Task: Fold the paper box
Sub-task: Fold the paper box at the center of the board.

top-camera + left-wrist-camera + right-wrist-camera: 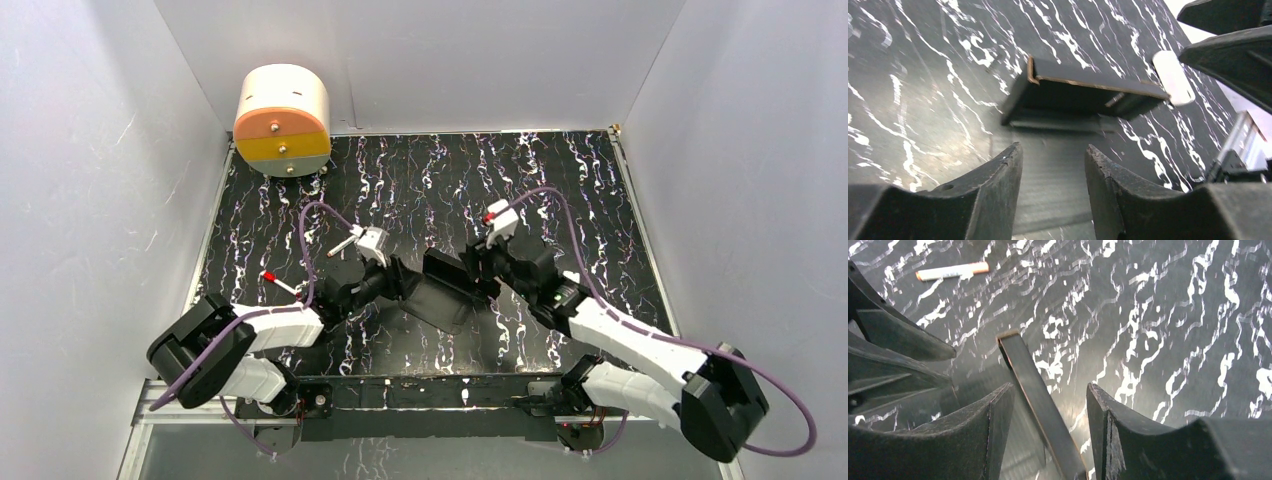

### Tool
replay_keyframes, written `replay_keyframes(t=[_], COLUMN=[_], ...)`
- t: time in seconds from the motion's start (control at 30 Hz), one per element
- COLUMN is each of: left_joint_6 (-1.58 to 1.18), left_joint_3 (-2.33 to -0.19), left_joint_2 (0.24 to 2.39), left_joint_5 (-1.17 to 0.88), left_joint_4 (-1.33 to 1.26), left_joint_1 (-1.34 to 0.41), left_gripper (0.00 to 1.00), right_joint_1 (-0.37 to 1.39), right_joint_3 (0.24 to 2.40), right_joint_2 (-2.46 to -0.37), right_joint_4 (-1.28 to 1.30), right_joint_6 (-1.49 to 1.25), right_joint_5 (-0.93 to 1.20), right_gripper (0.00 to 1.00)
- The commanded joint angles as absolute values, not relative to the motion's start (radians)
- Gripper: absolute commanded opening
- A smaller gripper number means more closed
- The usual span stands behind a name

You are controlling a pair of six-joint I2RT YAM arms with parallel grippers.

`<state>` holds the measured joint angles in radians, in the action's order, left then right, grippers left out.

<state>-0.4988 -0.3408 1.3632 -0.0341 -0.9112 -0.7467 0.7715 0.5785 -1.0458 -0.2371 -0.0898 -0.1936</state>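
Only partly folded: box (440,295) with a wall up, more to lift, left gripper (1053,150) and right gripper (1048,387) open, holding nothing.

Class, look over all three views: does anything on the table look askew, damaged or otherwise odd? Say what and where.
The paper box lies mid-table, skewed to the table's edges and only half formed: one wall stands up while another panel lies flat. No tear or spill shows.

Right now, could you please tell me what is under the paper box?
The black marbled table lies under the paper box; whatever its flat panel covers cannot be seen.
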Motion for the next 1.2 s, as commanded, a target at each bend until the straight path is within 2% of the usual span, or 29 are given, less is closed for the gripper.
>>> replay_keyframes(t=[0.0, 0.13, 0.3, 0.4, 0.7, 0.9, 1.17], left_joint_6=[-0.576, -0.668, -0.796, -0.863, -0.976, -1.001, -1.037], left_joint_3=[-0.385, -0.399, -0.398, -0.423, -0.507, -0.542, -0.562], left_joint_2=[1.311, 1.278, 1.261, 1.287, 1.382, 1.46, 1.528], left_joint_5=[-0.024, -0.038, -0.015, 0.037, 0.08, 0.058, 0.034], left_joint_4=[-0.769, -0.683, -0.688, -0.72, -0.796, -0.829, -0.873], left_joint_1=[-0.81, -0.828, -0.896, -0.948, -0.986, -0.987, -0.987], left_gripper=[0.48, 0.51, 0.54, 0.56, 0.59, 0.59, 0.59], right_joint_1=[0.763, 0.763, 0.764, 0.762, 0.759, 0.743, 0.714], right_joint_3=[0.484, 0.383, 0.269, 0.237, 0.187, 0.115, 0.057], right_joint_2=[-0.921, -0.784, -0.58, -0.541, -0.656, -0.771, -0.931], right_joint_4=[-0.151, -0.106, -0.115, -0.105, -0.211, -0.406, -0.676], right_joint_6=[-0.152, -0.211, -0.277, -0.279, -0.315, -0.333, -0.288], right_joint_5=[-0.223, -0.267, -0.339, -0.384, -0.379, -0.352, -0.275], right_gripper=[0.64, 0.63, 0.57, 0.54, 0.55, 0.55, 0.43])
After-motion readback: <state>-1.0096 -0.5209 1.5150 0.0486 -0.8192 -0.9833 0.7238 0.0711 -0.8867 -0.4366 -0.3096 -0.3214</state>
